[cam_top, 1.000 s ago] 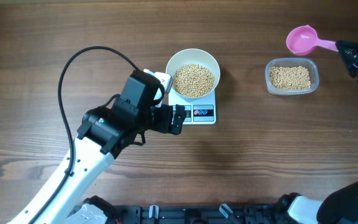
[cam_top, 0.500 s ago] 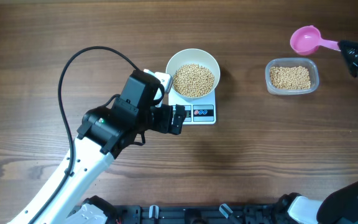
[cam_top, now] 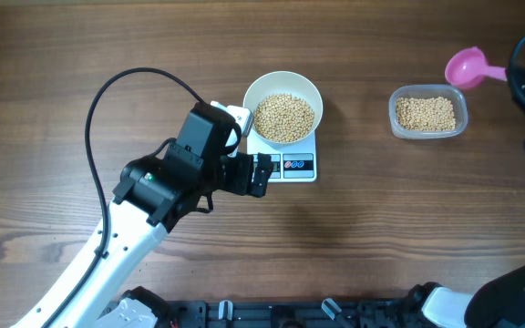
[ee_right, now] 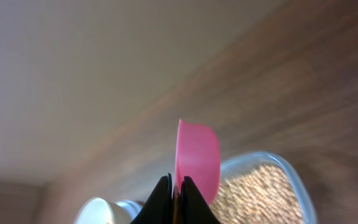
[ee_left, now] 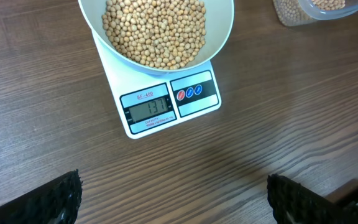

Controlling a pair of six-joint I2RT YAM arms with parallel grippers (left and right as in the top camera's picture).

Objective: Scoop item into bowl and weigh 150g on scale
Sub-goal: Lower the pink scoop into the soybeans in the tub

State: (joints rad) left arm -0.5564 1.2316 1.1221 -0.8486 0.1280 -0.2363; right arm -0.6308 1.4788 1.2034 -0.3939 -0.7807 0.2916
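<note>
Scoop (cam_top: 468,67) pinched tight in right gripper (ee_right: 176,196); left gripper (ee_left: 176,202) spread wide, holding nothing. Likely best: dip shallow into tub (cam_top: 394,113), trickle beans (cam_top: 285,117) into bowl (cam_top: 249,96), watching scale (cam_top: 299,167).

The left arm (cam_top: 126,228) is seen stretched in from the near edge, with the left gripper (cam_top: 261,175) spread wide and nothing gripped. Over at the far right, the right gripper (ee_right: 174,196) is pinched tight on a pink scoop (ee_right: 197,158).

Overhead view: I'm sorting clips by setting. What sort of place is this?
Probably a robot test bench, not a home kitchen: a wood-grain table, a cabled robot arm, and a kitchen scale carrying a bowl of beans.
</note>
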